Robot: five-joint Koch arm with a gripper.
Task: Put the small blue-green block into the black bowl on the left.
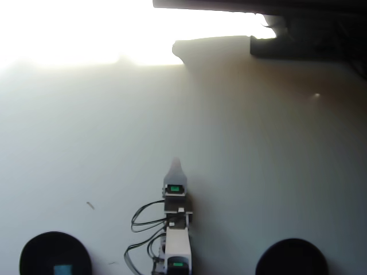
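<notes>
The hand (175,166) is pointing up the overhead pic, over the bare pale counter (86,143). Only one tip is showing, so can't tell if it's pinched or loose. Top of pic is washing out in glare. The small blue-green block (62,269) is sitting inside the black bowl (34,255), bottom left, blurry & cut off. Other black bowl (291,258) is sitting bottom right.

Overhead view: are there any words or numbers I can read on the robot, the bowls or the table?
None can be read.
White robot arm: glowing green spots only, no letters; its hand is plain.
Round matte-black bowl with the small blue-green block inside: no print.
Other matching black bowl: no print.
White table: bare, glare at top.
</notes>
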